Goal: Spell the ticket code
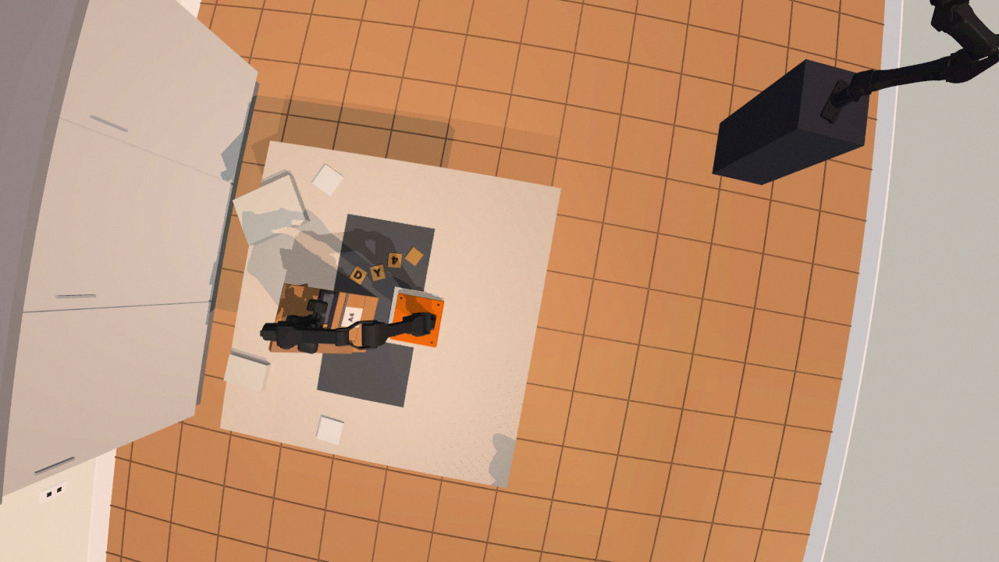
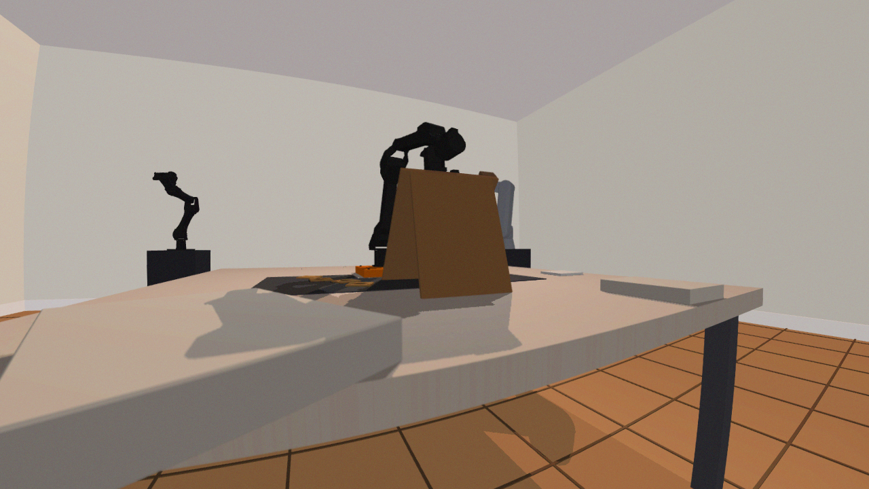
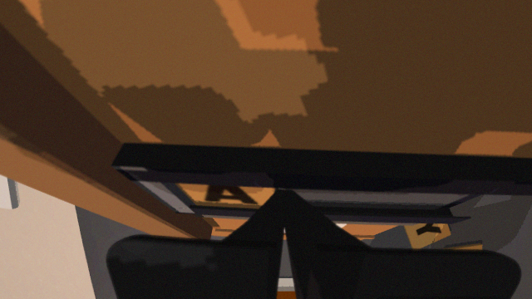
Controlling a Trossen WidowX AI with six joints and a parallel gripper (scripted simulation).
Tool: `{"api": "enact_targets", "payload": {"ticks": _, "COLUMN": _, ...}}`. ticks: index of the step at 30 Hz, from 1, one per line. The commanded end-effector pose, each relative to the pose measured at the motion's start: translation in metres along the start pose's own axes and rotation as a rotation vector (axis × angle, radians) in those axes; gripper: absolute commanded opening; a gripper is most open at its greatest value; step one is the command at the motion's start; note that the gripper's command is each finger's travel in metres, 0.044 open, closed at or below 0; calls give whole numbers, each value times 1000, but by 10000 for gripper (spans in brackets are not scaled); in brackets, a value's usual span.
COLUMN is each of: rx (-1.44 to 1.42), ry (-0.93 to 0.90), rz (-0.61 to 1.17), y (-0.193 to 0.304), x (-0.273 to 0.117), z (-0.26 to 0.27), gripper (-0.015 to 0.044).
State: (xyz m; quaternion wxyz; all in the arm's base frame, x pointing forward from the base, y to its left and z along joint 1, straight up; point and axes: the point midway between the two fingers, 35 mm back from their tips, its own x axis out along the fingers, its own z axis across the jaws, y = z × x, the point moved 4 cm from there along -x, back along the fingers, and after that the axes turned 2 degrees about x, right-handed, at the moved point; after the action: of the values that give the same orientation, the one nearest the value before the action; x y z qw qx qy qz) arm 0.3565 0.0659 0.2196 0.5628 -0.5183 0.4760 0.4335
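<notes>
The letter rail (image 3: 374, 171) (image 1: 326, 300) is a dark channel on the brown board (image 3: 416, 83) (image 2: 461, 231). In the wrist view an A tile (image 3: 228, 195) sits in its left part; the rail's part to the right of my fingers shows no tile. My gripper (image 3: 283, 197) is shut and empty, its fingertips at the rail just right of the A tile; contact is unclear. The D tile (image 1: 358, 274), Y tile (image 1: 377, 272) (image 3: 428, 234), 4 tile (image 1: 394, 260) and a tile with no visible letter (image 1: 414, 256) lie on the dark mat (image 1: 363, 374). The ticket (image 1: 351, 316) reads A4 where it shows; the arm may hide more.
The orange base plate (image 1: 417, 335) is beside the board. Pale blocks stand on the counter (image 1: 481, 279): a large slab (image 1: 271, 209), a smaller slab (image 1: 246, 372) and two small squares (image 1: 327, 179) (image 1: 330, 429). Cabinets (image 1: 140, 209) are beyond the counter's left edge.
</notes>
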Motion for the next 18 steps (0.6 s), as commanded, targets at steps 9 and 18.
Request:
{"api": "enact_targets", "payload": {"ticks": 9, "rx": 0, "ry": -5, "rz": 2, "y": 10, "x": -12, "z": 0, "gripper": 0}}
{"api": "enact_targets", "payload": {"ticks": 18, "rx": 0, "ry": -5, "rz": 3, "y": 16, "x": -19, "z": -1, "gripper": 0}}
